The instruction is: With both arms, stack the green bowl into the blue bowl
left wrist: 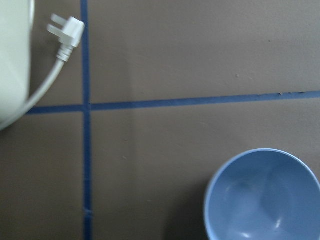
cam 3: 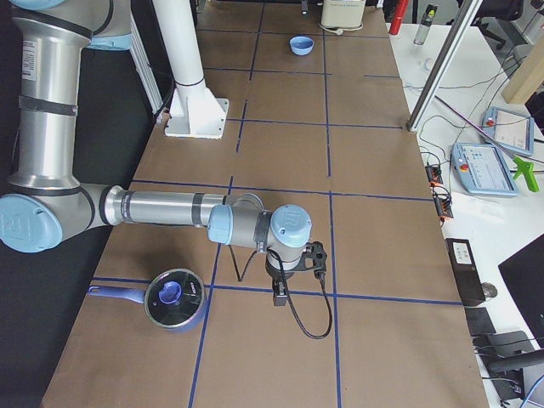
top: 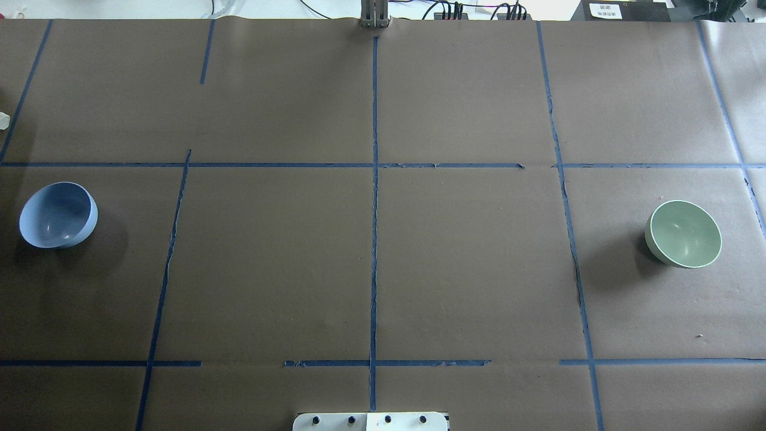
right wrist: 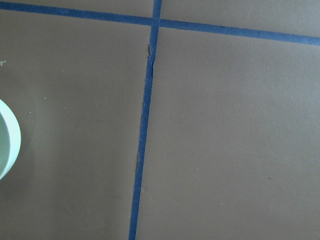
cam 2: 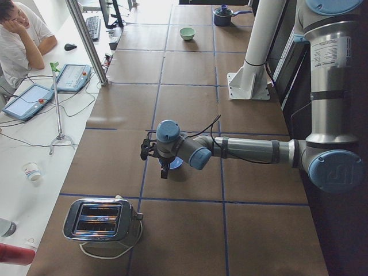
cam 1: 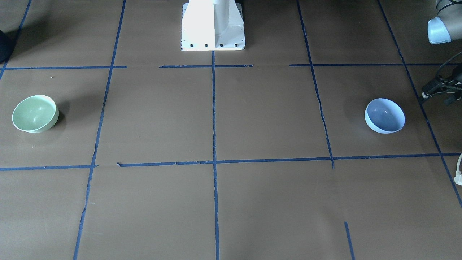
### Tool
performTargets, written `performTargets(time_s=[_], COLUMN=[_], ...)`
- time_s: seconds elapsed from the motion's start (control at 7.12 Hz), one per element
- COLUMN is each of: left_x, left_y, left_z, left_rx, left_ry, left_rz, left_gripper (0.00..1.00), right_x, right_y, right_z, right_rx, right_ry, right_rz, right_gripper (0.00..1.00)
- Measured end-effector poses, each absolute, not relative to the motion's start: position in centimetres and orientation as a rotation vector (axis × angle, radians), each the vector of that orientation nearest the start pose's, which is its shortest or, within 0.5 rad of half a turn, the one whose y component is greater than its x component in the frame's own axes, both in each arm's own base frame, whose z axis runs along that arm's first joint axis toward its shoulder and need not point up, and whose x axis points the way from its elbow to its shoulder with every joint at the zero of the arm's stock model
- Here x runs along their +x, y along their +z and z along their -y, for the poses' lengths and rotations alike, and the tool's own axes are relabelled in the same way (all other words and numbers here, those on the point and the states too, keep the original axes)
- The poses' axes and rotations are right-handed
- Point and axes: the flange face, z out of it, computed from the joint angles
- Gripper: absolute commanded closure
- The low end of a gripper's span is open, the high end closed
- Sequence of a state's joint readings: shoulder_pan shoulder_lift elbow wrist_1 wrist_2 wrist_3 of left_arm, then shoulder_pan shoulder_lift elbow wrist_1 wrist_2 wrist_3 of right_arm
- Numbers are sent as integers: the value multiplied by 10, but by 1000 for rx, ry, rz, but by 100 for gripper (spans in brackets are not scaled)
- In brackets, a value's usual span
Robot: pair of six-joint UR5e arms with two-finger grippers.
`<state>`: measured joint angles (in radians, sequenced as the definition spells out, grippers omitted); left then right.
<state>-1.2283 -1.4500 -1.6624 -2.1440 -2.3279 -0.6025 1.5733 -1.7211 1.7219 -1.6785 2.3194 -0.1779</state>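
The green bowl [cam 1: 35, 113] stands upright on the table's right side in the overhead view [top: 683, 233]. The blue bowl [cam 1: 384, 115] stands upright, far from it, at the left edge of the overhead view [top: 58, 215]. My left gripper [cam 2: 165, 171] hangs well above the table beside the blue bowl [cam 2: 175, 165]; the left wrist view shows that bowl [left wrist: 262, 196] at the lower right. My right gripper [cam 3: 279, 296] hangs near the green bowl, whose rim [right wrist: 9, 140] shows in the right wrist view. Both grippers are open.
A silver toaster [cam 2: 102, 219] with a white cord and plug [left wrist: 67, 30] stands beyond the blue bowl at the left end. A blue pot with a lid [cam 3: 174, 297] sits at the right end. The white pedestal base [cam 1: 213, 25] stands at the robot's edge.
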Motion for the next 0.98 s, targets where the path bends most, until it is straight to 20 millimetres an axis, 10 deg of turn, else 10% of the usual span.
performTargets(time_s=[0.42, 0.7, 0.98], left_x=[143, 162, 172], left_y=[638, 644, 643], left_z=[451, 460, 470], left_rx=[92, 68, 49], left_ry=[-71, -81, -108], left_rz=[-874, -871, -874], left_gripper=[6, 74, 99], right_x=[65, 65, 65], right_y=[667, 668, 668], right_z=[419, 419, 419], right_rx=[-39, -40, -42], right_ry=[-129, -130, -129], right_rz=[755, 754, 753], right_gripper=[0, 0, 0])
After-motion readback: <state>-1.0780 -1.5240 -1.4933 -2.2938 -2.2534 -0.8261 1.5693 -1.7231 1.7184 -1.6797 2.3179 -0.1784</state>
